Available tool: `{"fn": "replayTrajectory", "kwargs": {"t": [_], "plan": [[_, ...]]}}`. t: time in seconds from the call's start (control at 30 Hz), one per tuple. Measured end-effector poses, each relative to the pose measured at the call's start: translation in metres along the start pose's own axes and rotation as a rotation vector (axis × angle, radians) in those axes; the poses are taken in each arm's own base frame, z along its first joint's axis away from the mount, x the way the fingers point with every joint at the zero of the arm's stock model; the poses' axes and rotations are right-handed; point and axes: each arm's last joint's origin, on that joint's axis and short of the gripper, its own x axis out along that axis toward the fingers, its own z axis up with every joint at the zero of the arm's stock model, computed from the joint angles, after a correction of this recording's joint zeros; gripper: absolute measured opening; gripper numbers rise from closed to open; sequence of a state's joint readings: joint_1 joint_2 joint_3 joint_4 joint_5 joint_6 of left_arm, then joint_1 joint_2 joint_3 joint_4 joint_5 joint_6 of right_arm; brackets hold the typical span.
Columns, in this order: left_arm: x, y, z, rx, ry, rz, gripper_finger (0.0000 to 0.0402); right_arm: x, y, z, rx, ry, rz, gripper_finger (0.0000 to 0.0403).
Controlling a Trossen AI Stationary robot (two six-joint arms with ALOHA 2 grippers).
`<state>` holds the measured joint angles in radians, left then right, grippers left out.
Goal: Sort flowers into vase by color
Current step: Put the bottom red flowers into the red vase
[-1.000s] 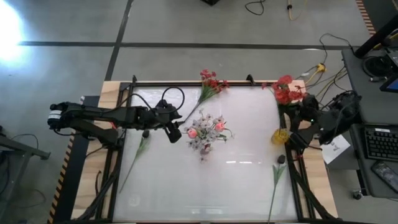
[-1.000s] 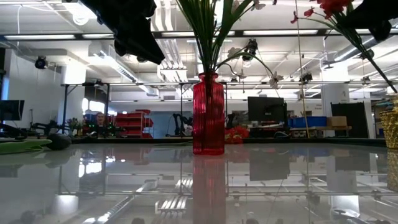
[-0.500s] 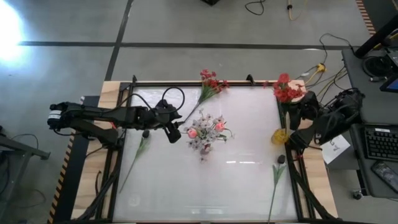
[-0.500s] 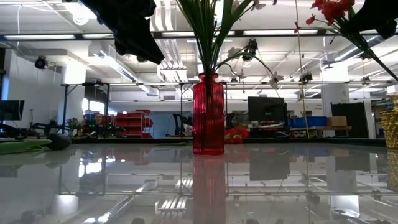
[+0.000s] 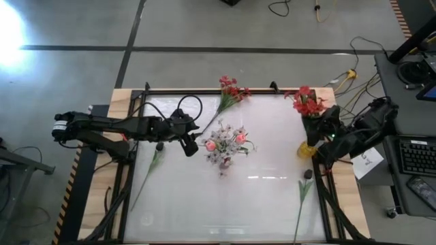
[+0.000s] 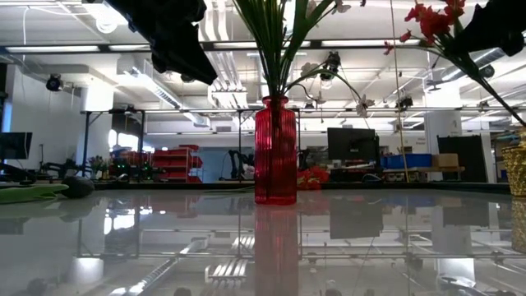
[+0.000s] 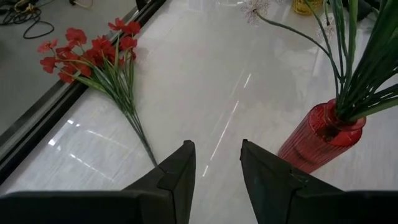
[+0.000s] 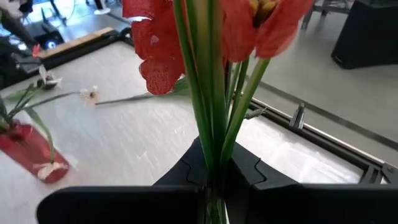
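My right gripper [image 5: 323, 129] is shut on a red-blossom spray [image 5: 306, 102], held in the air just above the yellow vase [image 5: 308, 148] at the table's right. The spray also shows in the low view [image 6: 434, 20]. My left gripper [image 7: 214, 162] is open and empty, hovering left of the red vase [image 5: 225, 146]. That vase stands mid-table and holds white sprays and pink buds. A second red spray [image 7: 99, 56] lies flat at the far edge. My right gripper pinches the spray's bundle of green stalks [image 8: 211, 146] between its two fingers, some way below the blossoms [image 8: 161, 43]. The fingers lie across the stalks. The spray is lifted clear and tilted, blossoms uppermost, its stalks slanting down toward the yellow vase [image 6: 518, 168].
Two loose green stalks lie on the table, one near the left edge [image 5: 151, 167] and one near the right front [image 5: 302, 194]. The red vase [image 6: 275, 152] stands upright mid-table. A raised black frame [image 5: 204, 90] runs around the tabletop.
My right gripper has lowered the red spray a little, closer over the yellow vase. The spray stays lifted and tilted, and its blossoms have shifted left with it. My left arm has kept still.
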<state>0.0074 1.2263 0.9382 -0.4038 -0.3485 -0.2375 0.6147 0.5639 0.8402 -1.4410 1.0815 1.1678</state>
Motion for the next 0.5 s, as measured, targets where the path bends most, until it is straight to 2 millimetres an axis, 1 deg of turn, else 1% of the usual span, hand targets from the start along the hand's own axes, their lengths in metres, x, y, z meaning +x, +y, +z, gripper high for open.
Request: {"fn": "replayTrajectory", "kwargs": {"t": [0.33,0.5], "plan": [[0.0000,0.0000,-0.0001,0.019,0.001,0.000,0.0115,0.0019,0.0015,-0.0007,0.101,-0.082,-0.035,0.0017],[0.0000,0.0000,-0.0001,0.019,0.001,0.000,0.0115,0.0056,0.0037,-0.0070,0.135,-0.091,-0.042,0.0017]]}}
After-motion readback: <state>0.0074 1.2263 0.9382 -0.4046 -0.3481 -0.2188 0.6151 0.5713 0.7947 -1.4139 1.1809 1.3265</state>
